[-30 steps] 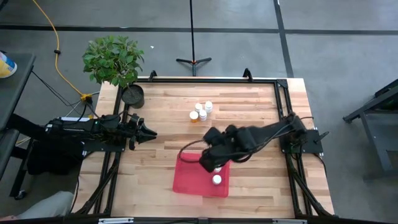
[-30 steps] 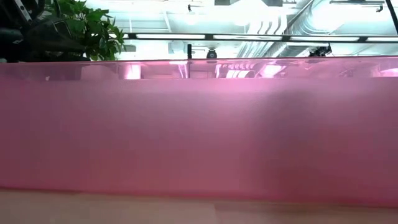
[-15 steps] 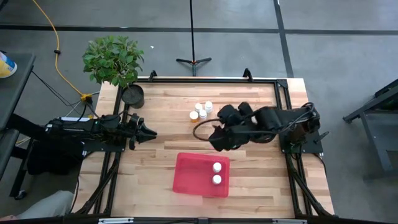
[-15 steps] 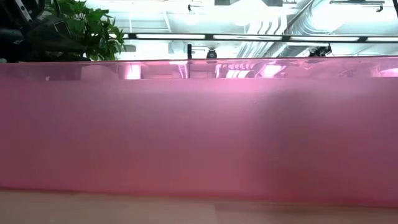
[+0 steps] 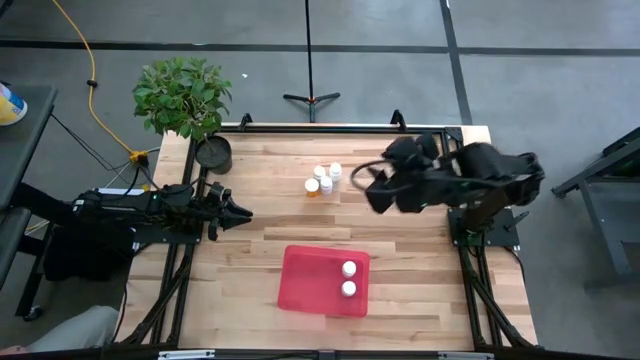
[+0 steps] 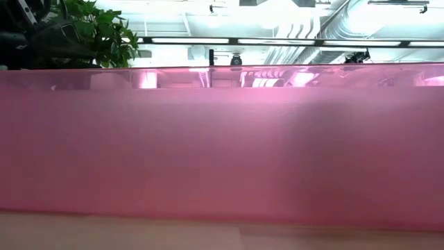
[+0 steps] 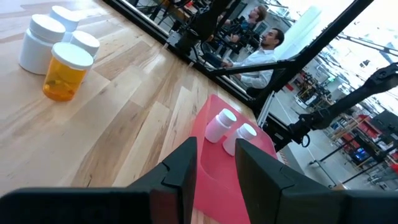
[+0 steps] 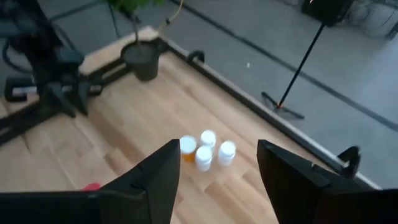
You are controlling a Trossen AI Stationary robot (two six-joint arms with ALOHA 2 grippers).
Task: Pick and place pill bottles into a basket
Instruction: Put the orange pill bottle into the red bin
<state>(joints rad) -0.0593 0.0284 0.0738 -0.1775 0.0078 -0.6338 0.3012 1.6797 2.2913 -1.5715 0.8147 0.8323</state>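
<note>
Inside basket (image 5: 305, 285), two pill bottles (image 5: 348, 279); low view blocked, probably by its wall. Right fingers (image 8: 158, 180) apart, left too.

even, bright overhead light falls on the table (image 5: 400, 270); shadows are soft. the low view is filled by a blurred pink wall (image 6: 222, 146), ceiling lamps (image 6: 291, 14) glaring above. the right wrist view is motion-blurred.
</note>
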